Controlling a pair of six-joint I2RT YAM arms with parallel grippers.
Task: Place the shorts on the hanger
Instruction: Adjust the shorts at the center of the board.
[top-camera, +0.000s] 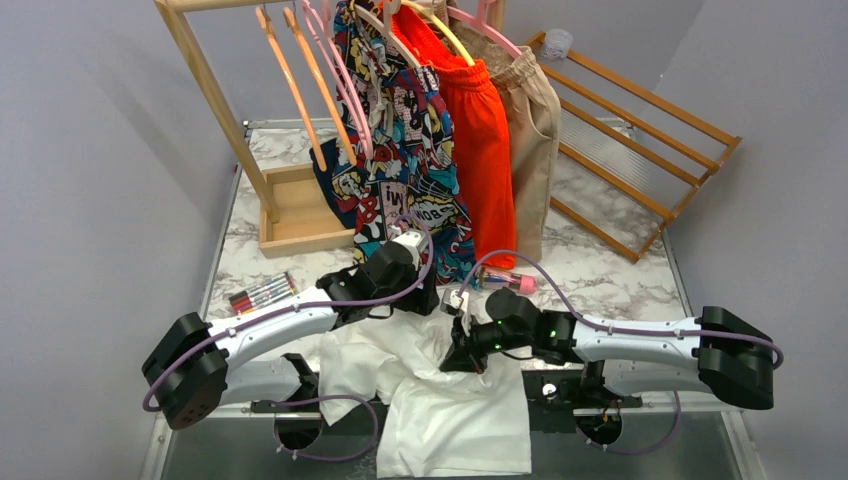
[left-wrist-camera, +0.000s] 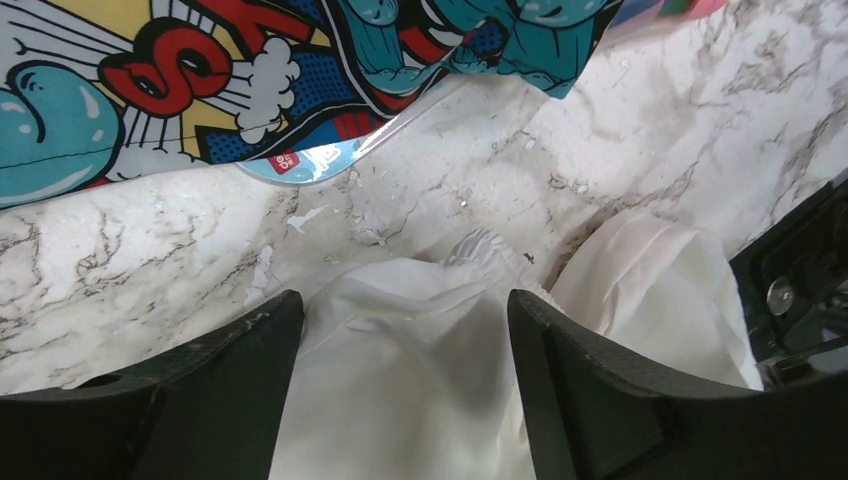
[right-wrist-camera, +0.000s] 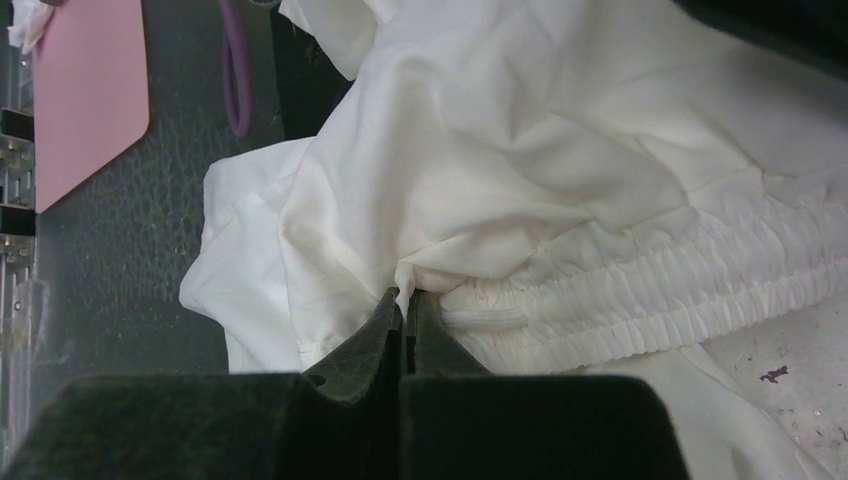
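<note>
The white shorts (top-camera: 440, 400) lie crumpled at the table's near edge, partly hanging over it. My left gripper (top-camera: 424, 300) is open and low over their far side. Its black fingers (left-wrist-camera: 250, 345) straddle a raised fold of the shorts (left-wrist-camera: 400, 370) without pinching it. My right gripper (top-camera: 463, 352) is shut on a small fold of the shorts (right-wrist-camera: 520, 160), right beside the gathered waistband (right-wrist-camera: 650, 290) and drawstring. An empty light-pink hanger (top-camera: 345, 95) hangs on the wooden rack, behind the left arm.
The comic-print shorts (top-camera: 405, 150), orange-red shorts (top-camera: 485, 140) and beige shorts (top-camera: 530, 120) hang on the rack (top-camera: 215, 95) just behind the grippers. Orange hangers (top-camera: 300, 75) hang at the left. Markers (top-camera: 262, 293) lie left, and a slatted wooden frame (top-camera: 640, 150) leans at the right.
</note>
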